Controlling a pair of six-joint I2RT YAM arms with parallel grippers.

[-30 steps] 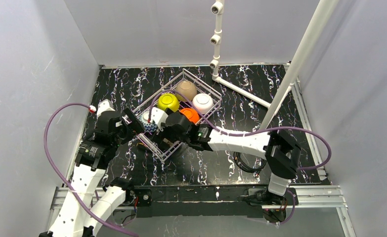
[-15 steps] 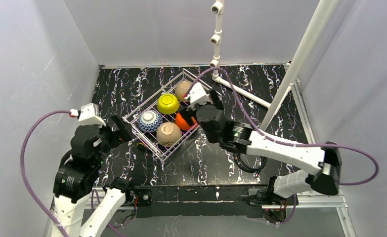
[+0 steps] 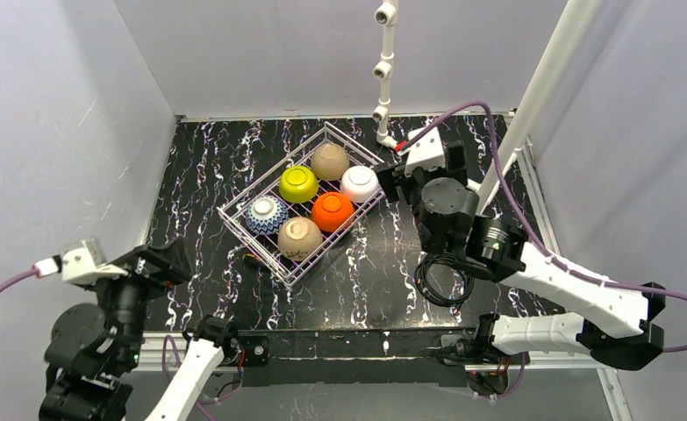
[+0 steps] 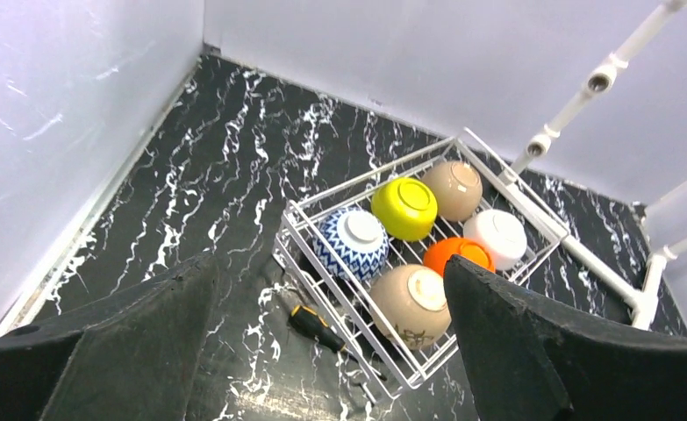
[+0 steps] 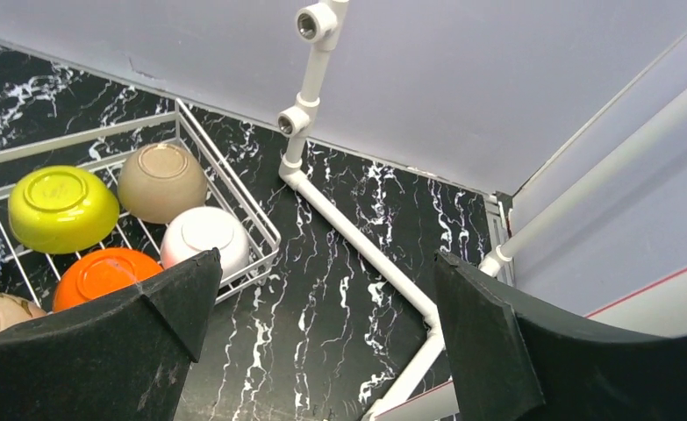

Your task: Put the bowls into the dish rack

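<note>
The dish rack sits diagonally mid-table with six bowls upside down in it: yellow-green, tan, white, orange, blue-and-white and beige. My left gripper is open and empty, raised at the near left, well clear of the rack. My right gripper is open and empty, raised just right of the rack's right corner. The left wrist view shows all the bowls between its fingers; the right wrist view shows the white bowl beside the left finger.
A black-and-yellow screwdriver lies on the table against the rack's near-left side. A coiled black cable lies at the near right. The white pipe frame runs along the table right of the rack and rises at the back.
Both grippers have lifted away from the rack, the left back to the near left, the right to the right. The beige bowl now lies uncovered in the rack's near corner.
</note>
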